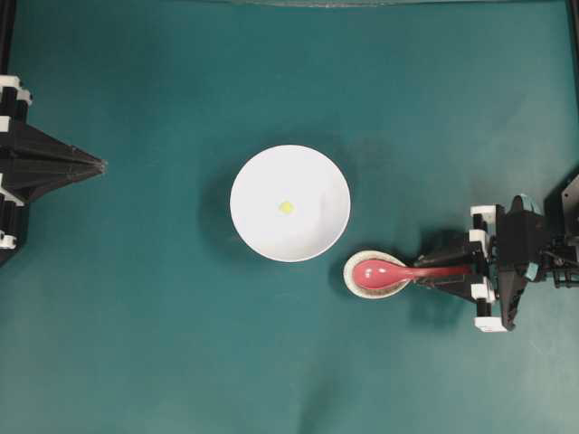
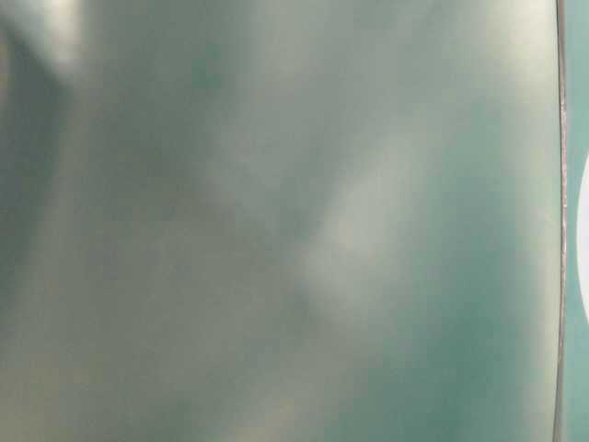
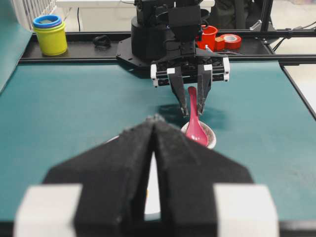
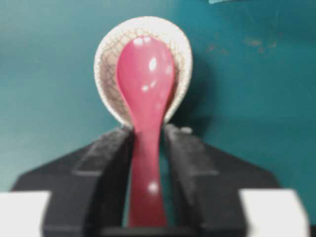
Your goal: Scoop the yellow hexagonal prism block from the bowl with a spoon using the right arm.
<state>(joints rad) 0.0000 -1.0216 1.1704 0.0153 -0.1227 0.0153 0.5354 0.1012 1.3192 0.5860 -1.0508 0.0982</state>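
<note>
1. Overhead exterior view: the spoon lay with its scoop in a small speckled spoon rest on the teal counter, just beside the lower right rim of the white bowl. The yellow hexagonal prism block sat alone near the bowl's middle.
2. The right gripper straddled the spoon's handle. In the right wrist view the dark fingers stood close on either side of the handle, touching or nearly so; whether they already pinched it firmly could not be told. The step in hand looked like taking hold of the spoon.
3. To do this well, the fingers needed to clamp squarely on the straight part of the handle, with the handle centred between them as it appeared here, so the glossy surface would not twist or slip.
4. A hold toward the handle's rear seemed wise, leaving the scoop free to reach down into the bowl.
5. The lift ought to be straight up, so the scoop would clear the rest without dragging or tipping it.
6. The block was far smaller than the scoop, so a low, flat entry along the bowl's floor would likely be needed afterwards.
7. The left gripper sat clenched with nothing in it at the counter's far left edge, well apart from the bowl.
8. The table-level view was blurred and showed nothing useful.
</note>
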